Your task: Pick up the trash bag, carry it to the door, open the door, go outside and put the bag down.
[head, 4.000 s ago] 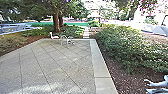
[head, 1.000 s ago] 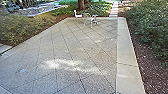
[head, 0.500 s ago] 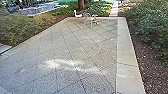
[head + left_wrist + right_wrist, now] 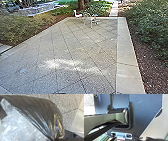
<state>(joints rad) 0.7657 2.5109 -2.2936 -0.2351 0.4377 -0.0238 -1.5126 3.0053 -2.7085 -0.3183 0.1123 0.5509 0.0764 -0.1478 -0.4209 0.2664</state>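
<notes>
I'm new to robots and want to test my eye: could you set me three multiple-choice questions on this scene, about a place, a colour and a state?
1. Where is the pale outdoor furniture?
A) On the near edge of the patio
B) Up in a tree
C) At the patio's far end

2. What colour is the trash bag?
A) Dark, blackish
B) Bright red
C) Yellow

3. How is the bag's plastic?
A) Folded into a flat square
B) Bulging, gathered at one end
C) Rolled tight

1 C: the head view shows it by the far edge.
2 A: the left wrist view shows dark, shiny plastic.
3 B: its creases run together there.
</notes>
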